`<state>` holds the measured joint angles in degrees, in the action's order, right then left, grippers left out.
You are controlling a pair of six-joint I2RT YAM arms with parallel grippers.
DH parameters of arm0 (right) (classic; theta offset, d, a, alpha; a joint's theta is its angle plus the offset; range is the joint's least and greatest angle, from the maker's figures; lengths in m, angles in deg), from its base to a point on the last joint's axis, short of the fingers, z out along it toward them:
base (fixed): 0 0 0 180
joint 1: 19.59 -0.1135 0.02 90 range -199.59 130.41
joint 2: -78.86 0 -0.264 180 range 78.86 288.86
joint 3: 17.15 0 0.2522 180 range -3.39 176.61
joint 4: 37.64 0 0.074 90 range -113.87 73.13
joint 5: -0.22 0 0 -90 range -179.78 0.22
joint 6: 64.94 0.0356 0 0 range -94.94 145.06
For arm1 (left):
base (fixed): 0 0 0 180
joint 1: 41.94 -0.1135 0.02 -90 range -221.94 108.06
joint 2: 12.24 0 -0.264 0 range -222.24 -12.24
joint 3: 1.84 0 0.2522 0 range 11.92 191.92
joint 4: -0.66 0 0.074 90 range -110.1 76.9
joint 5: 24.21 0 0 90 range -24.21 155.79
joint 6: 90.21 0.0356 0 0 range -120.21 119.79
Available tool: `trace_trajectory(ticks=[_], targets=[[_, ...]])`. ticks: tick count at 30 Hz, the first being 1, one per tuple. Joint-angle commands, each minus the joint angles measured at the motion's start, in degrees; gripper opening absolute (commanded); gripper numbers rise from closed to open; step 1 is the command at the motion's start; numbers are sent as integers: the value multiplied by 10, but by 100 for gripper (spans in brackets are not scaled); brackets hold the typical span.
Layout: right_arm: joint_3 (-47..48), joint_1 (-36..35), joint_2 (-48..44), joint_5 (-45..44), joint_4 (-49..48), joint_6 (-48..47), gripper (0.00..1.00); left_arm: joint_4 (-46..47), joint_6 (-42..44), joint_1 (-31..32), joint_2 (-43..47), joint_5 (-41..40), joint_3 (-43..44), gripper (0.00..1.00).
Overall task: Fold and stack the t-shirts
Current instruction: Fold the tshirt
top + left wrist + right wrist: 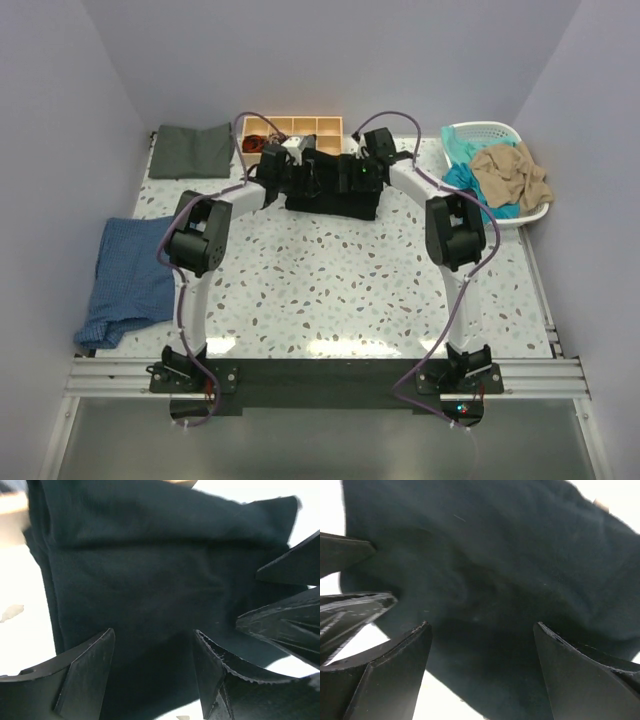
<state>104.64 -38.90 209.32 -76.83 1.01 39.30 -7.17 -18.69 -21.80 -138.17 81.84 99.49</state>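
Note:
The black t-shirt (335,198) lies folded into a compact bundle at the back middle of the table. My left gripper (305,180) and right gripper (348,178) hover close together over it. In the left wrist view the gripper (154,635) is open, with the black shirt (150,570) between and under the jaws. In the right wrist view the gripper (481,626) is also open over the black shirt (495,555). A folded dark grey-green shirt (195,150) lies at the back left. The teal shirt (462,165) and tan shirt (512,170) are heaped in a white basket (490,128).
A blue cloth garment (125,280) hangs over the table's left edge. An orange compartment tray (300,127) stands behind the black shirt. The right gripper's fingers (290,595) show in the left wrist view. The speckled table (340,290) ends at a rail in front.

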Motion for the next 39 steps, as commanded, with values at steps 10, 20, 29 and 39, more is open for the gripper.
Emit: trace_trajectory(ticks=[10,20,29,39], targets=[[-141,-27,-75,-17,12,-23,86,5,-60,44,96,-65,-165,62],[-335,-65,-266,-28,1,-27,86,0,-104,102,276,-105,-346,62],[-279,-65,-300,-64,50,-43,88,-58,-42,102,313,-130,-231,64],[-298,-64,-298,-71,38,-28,88,-70,-42,102,252,-69,-185,63]])
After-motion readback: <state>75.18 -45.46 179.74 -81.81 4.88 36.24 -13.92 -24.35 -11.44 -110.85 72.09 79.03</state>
